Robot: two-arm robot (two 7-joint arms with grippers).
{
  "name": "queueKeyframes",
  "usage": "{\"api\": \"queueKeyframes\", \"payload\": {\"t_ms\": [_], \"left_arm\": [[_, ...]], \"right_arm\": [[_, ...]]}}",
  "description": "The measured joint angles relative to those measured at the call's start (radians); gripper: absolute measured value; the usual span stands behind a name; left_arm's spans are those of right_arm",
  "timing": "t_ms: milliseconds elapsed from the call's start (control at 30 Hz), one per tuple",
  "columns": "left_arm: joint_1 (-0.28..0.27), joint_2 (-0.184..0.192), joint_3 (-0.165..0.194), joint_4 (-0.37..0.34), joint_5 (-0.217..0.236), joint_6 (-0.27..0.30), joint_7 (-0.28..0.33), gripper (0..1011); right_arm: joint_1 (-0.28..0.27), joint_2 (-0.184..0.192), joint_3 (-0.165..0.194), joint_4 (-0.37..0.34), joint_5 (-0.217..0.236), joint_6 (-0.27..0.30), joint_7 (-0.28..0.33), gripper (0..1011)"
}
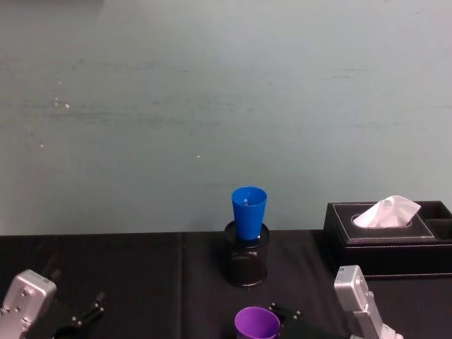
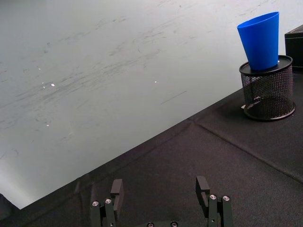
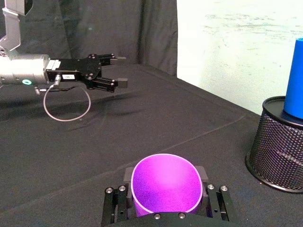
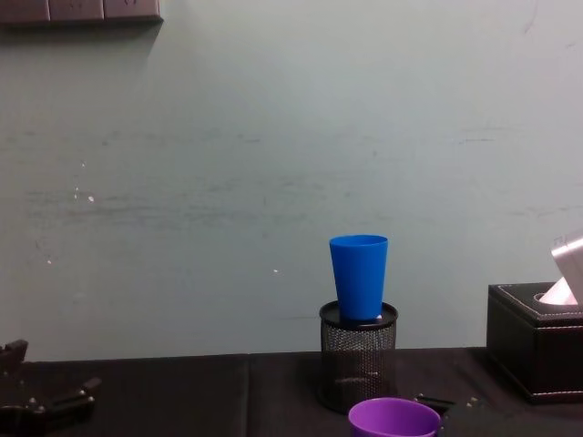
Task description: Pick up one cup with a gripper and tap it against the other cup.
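Right wrist view: our right pincer (image 3: 164,173) clamps the purple cup (image 3: 166,187); the blue cup (image 3: 294,80) stands on the mesh holder (image 3: 279,146); our left pincer (image 3: 120,70) hovers, jaws apart.

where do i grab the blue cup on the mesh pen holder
Its exposed upper wall, below the rim, from the side: the blue cup stands upright with its narrow base resting on the mesh pen holder. The open left gripper is free.

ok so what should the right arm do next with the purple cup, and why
Probably raise the purple cup and carry it forward toward the blue cup: the right gripper already clamps its sides, and the blue cup stands higher up, on the mesh pen holder.
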Motion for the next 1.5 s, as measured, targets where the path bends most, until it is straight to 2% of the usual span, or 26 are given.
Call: {"api": "queueKeyframes", "payload": {"t_ms": [267, 1500], "left_arm": [[0.0, 0.0, 0.0, 0.0, 0.0, 0.0, 0.0, 1000], [0.0, 0.0, 0.0, 0.0, 0.0, 0.0, 0.0, 1000]], "right_arm": [[0.0, 0.0, 0.0, 0.0, 0.001, 0.0, 0.0, 751], [-0.001, 0.0, 0.0, 0.0, 0.0, 0.0, -0.001, 751]]}}
